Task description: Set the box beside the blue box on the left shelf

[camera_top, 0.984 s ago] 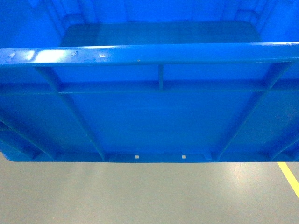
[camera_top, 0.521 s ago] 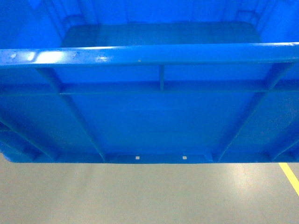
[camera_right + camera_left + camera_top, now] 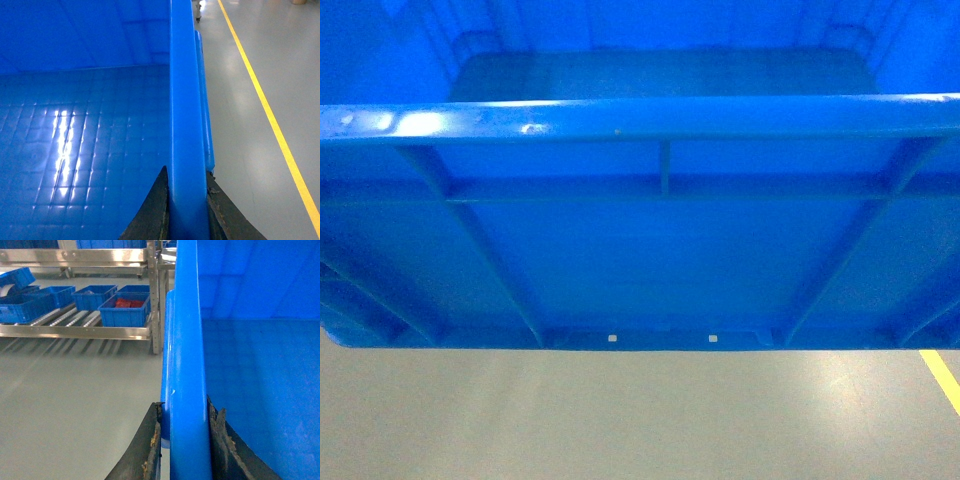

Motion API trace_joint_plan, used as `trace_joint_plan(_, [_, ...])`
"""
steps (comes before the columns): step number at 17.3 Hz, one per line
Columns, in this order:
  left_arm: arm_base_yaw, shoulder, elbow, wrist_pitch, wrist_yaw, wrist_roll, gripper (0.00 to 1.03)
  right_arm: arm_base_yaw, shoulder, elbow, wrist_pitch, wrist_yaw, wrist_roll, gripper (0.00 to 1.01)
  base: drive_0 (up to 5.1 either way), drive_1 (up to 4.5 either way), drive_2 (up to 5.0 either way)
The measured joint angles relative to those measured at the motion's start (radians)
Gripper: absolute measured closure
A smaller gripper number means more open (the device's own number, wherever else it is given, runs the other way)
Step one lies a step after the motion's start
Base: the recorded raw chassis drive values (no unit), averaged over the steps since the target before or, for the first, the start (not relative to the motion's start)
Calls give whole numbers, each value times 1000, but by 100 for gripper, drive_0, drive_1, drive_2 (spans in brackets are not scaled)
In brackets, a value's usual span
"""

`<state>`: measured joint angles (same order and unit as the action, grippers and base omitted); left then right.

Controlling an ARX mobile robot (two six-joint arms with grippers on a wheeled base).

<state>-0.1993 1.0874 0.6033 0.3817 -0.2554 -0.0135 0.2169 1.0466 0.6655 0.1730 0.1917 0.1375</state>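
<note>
Crate (image 3: 660, 250) is clamped by left gripper (image 3: 182, 432) and right gripper (image 3: 186, 200); barely shifted since a second ago, flow rack (image 3: 75, 330) not reached yet.

The head camera looked forward and down, very close against the near wall of the box (image 3: 660, 250) — grey floor (image 3: 620, 420) below it. The left wrist camera sat low at the box's left rim, facing along it toward the shelf (image 3: 75, 330) beyond. The right wrist camera sat likewise at the box's right rim, facing along it, a yellow line (image 3: 265, 110) beside. All three shared the box's interior.
</note>
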Motion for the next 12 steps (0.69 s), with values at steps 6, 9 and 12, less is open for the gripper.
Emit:
trace_joint_plan(6, [0, 0, 0, 1, -2, 1, 85, 0, 0, 0, 7, 2, 0, 91, -2, 397, -400])
trace_joint_plan(9, [0, 0, 0, 0, -2, 2, 85, 0, 0, 0, 4, 2, 0, 91, -2, 397, -400])
trace_joint_plan(12, [-1, 0, 0, 1, -2, 2, 85, -1, -1, 0, 4, 3, 0, 91, -2, 397, -400])
